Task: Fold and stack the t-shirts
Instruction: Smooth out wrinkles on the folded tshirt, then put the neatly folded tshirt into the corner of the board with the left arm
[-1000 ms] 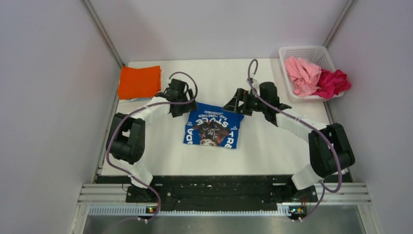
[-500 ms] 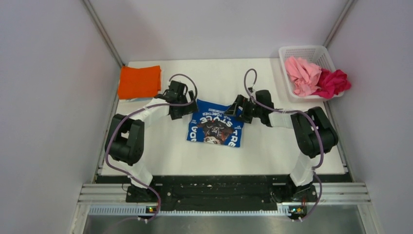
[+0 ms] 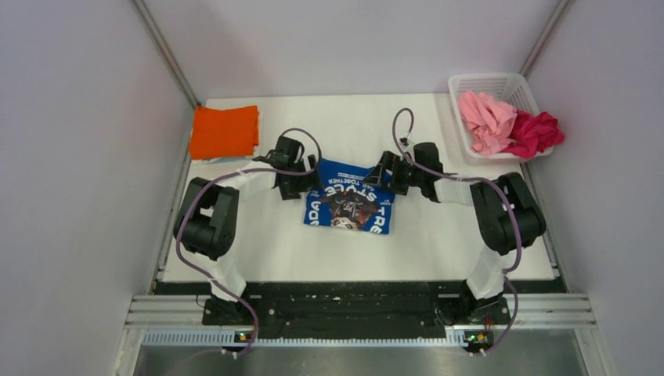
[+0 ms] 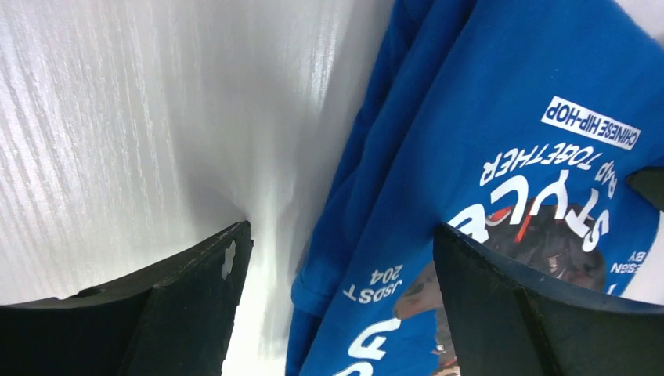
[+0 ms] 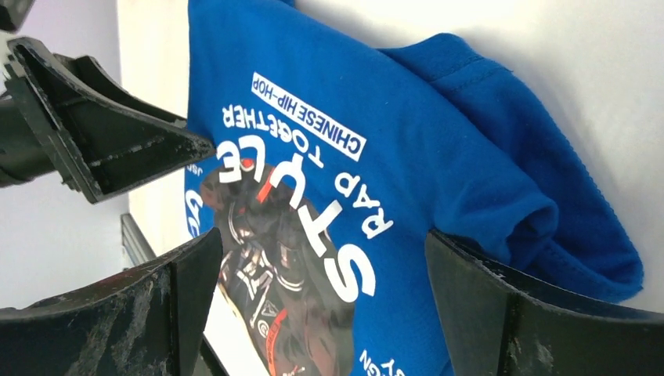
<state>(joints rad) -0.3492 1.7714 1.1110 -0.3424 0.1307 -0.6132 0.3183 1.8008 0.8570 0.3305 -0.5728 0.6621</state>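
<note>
Since the left hand (image 3: 305, 186) and right hand (image 3: 382, 177) both stand open at the blue shirt's (image 3: 349, 207) far edge, each should pinch all layers evenly.

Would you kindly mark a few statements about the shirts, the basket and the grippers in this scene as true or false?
1. The blue t-shirt lies print-up on the table. True.
2. The orange t-shirt is stacked on the blue t-shirt. False: it lies folded on its own at the table's far left corner.
3. The left gripper and the right gripper are both open. True.
4. The basket is empty. False: it holds the pink t-shirt and the magenta t-shirt.
</note>
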